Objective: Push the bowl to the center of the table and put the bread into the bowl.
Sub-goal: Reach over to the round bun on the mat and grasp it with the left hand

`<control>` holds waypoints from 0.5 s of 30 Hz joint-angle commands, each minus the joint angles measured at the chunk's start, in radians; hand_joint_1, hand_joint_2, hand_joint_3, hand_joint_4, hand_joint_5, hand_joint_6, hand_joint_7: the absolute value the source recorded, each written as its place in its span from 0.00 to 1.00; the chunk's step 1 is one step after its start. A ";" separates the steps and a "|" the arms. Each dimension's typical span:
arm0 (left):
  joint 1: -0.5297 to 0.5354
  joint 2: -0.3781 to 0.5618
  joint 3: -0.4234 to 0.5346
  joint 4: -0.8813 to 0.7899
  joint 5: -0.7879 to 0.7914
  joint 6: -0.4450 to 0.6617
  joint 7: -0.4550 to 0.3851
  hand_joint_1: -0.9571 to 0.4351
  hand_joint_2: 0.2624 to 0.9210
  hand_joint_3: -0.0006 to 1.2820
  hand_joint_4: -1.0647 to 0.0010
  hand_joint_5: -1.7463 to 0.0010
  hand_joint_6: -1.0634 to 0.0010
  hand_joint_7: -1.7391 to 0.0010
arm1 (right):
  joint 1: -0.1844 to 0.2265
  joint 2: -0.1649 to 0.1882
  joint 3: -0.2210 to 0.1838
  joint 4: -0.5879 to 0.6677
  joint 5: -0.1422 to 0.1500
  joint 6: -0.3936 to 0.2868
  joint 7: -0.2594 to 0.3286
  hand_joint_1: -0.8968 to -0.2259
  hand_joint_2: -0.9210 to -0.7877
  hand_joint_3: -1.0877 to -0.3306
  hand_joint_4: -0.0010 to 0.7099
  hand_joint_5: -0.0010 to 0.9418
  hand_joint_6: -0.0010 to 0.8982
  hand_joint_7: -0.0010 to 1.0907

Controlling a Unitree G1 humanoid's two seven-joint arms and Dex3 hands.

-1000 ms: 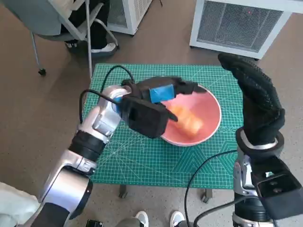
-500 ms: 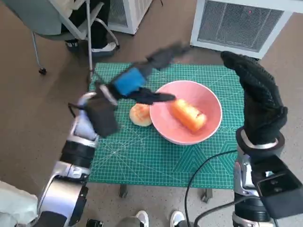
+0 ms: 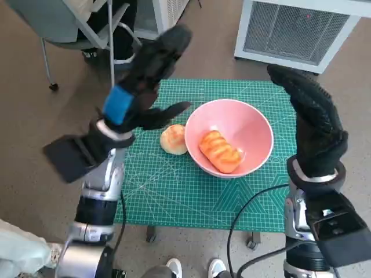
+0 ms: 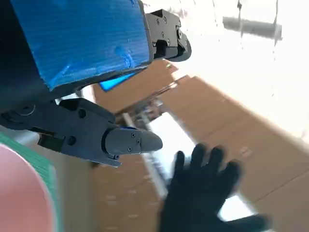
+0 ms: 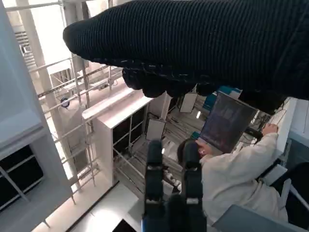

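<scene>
A pink bowl [image 3: 249,124] stands on the green cutting mat [image 3: 174,191], right of its middle. An orange, ridged bread loaf [image 3: 219,151] lies inside it. A round pale bun [image 3: 174,139] sits on the mat, touching the bowl's left rim. My left hand [image 3: 142,75] is raised above the mat's left part, fingers spread, holding nothing. My right hand [image 3: 313,124] in its black glove is lifted upright over the mat's right edge, open and empty. In the left wrist view the black fingers [image 4: 133,140] point into the room, with the gloved right hand [image 4: 205,193] blurred beyond.
A grey chair [image 3: 75,23] stands behind the table on the left and a white slatted unit [image 3: 295,29] at the back right. A person [image 5: 231,179] sits at a screen in the right wrist view. Cables [image 3: 249,208] hang at the table's front.
My left hand has let go of the orange bread, now in the bowl, and risen up and left, away from the bowl. The bun has come into sight. My right hand stays raised.
</scene>
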 commanded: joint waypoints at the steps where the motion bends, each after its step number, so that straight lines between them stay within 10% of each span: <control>1: 0.049 -0.021 0.013 -0.084 -0.050 0.039 -0.001 0.38 1.00 0.25 0.96 0.77 1.00 0.55 | 0.000 0.000 0.008 0.024 0.003 -0.010 0.012 0.48 0.00 0.47 0.43 0.00 0.01 0.65; 15: 0.089 0.162 0.000 -0.137 0.323 0.074 0.098 0.43 0.96 0.23 0.99 0.73 1.00 0.58 | 0.003 -0.018 0.006 0.023 0.031 -0.008 0.033 0.49 0.00 0.47 0.43 0.00 0.00 0.65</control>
